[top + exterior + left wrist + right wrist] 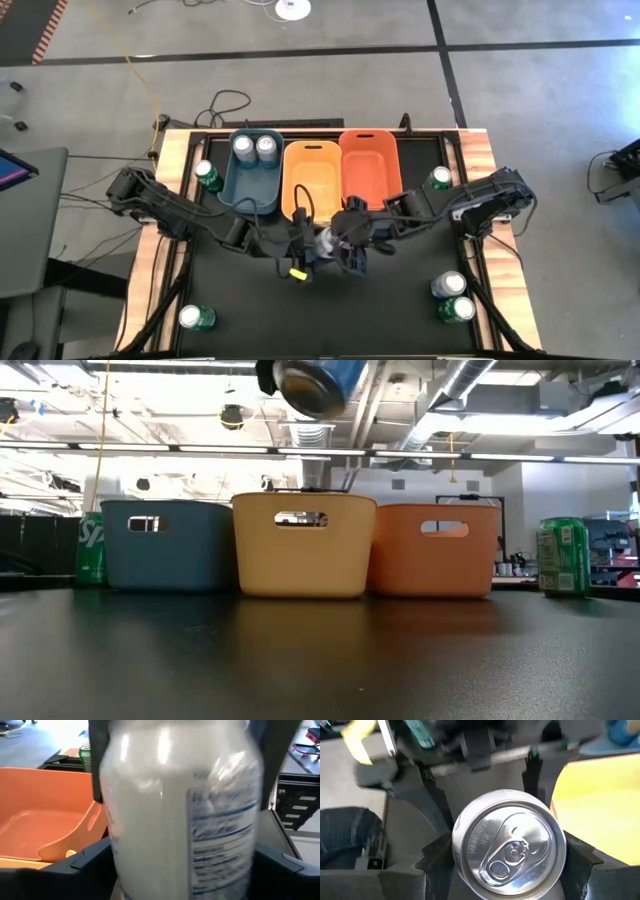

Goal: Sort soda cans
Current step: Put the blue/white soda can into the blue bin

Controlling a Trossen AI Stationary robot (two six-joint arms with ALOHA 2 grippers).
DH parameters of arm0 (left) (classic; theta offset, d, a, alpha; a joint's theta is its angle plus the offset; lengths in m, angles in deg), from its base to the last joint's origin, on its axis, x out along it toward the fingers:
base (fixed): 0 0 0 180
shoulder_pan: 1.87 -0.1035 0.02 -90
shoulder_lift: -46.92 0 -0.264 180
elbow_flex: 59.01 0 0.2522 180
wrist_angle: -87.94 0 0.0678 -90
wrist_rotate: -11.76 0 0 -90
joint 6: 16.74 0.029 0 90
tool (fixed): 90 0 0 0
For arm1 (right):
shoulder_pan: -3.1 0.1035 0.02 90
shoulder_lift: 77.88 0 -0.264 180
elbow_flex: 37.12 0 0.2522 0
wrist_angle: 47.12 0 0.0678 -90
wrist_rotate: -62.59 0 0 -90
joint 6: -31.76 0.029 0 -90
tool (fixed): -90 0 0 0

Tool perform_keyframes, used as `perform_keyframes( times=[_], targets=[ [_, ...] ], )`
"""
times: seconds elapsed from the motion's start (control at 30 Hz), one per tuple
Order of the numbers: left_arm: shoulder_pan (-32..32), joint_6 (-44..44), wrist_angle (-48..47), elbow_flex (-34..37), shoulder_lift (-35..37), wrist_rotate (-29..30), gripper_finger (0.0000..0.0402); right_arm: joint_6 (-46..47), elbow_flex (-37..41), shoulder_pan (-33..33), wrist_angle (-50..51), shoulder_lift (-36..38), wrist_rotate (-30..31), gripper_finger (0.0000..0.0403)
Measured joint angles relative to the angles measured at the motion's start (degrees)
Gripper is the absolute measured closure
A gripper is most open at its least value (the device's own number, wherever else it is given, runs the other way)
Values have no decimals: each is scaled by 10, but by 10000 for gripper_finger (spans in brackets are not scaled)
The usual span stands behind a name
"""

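Note:
A blue-silver soda can hangs in the air between both grippers, in front of the yellow bin; the low view shows this soda can high above the table. My left gripper comes at it from the table's left and my right gripper from the right, each shut on it. Two blue-silver cans stand in the blue bin. Green cans stand on the table at the far left, far right, near left and near right, the last beside a blue-silver can. My left gripper pinches the can's side wall between its two fingers, one on each side. The can is lifted clear of the table and tilted. My right gripper has its fingers on either side of the can near its silver top, which faces the wrist camera. The fingers lie along the can's length, and my left gripper's fingers show beyond, on the same can.
Three bins stand in a row at the table's far side: blue, yellow and orange. The yellow and orange bins hold no cans. Wooden table edges and cables run along both sides. Black tabletop lies open at the near middle.

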Motion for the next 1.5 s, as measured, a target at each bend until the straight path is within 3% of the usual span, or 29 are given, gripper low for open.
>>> perform_keyframes(
  times=[0.63,0.8,1.03,1.2,1.37,1.5],
  targets=[
    [-13,13,-13,-5,0,-15,106,-2,23,-8,6,1,-5,127],
    [-8,28,-16,-5,0,40,107,-22,25,-2,-6,0,26,99],
    [-7,44,-43,-6,34,176,108,14,27,14,-1,19,97,14],
    [-9,57,-62,17,96,261,108,23,27,40,6,52,141,19],
    [-15,11,-67,124,210,308,108,46,27,90,36,69,253,26],
    [-48,17,7,245,304,334,108,65,27,123,60,66,294,27]
  ],
)
